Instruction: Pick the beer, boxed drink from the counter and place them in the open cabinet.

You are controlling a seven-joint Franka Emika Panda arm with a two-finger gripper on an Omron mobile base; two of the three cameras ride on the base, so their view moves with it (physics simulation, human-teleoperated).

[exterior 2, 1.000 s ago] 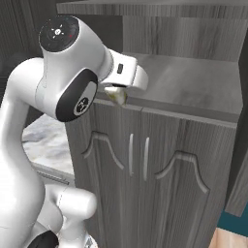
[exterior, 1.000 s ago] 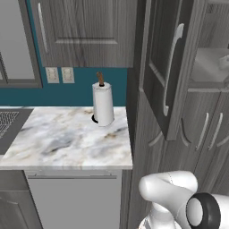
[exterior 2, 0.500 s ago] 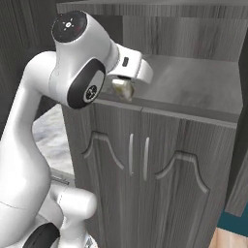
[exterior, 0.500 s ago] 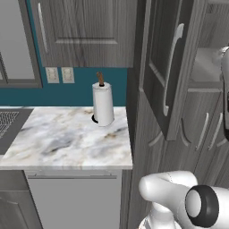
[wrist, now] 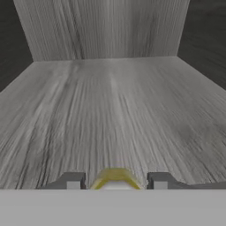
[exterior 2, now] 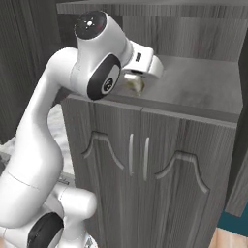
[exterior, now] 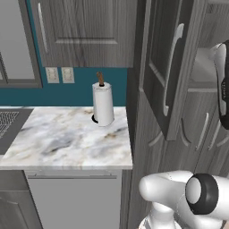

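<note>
- The pincer [exterior 2: 137, 85] hangs at the front left edge of the open cabinet [exterior 2: 203, 92], just above its grey wood-grain floor.
- A pale yellow-white thing, the boxed drink [exterior 2: 136, 85] by its colour, sits right under the white hand, low over the cabinet floor; whether it touches the floor I cannot tell.
- In the hand view the carton [wrist: 115, 178] shows as a yellow-rimmed pale top lying between the two dark fingertips [wrist: 73, 181], one tip close on each side of it.
- The pincer is closed on the carton, with the tips tight beside it and the carton centred in the gap.
- Beyond the carton the hand view looks along the cabinet floor to its back wall, with dark side walls left and right.
- In the left base view the cabinet door [exterior: 165, 67] stands swung out, its long curved silver handle [exterior: 172, 62] facing the camera, and part of the white arm [exterior: 221, 76] shows at the right edge beside the compartment.
- Below the compartment are two lower doors [exterior 2: 140, 189] with slim silver pulls.
- To the left, a marble table [exterior: 67, 138] carries a paper-towel roll [exterior: 103, 103] standing upright near the teal wall.
</note>
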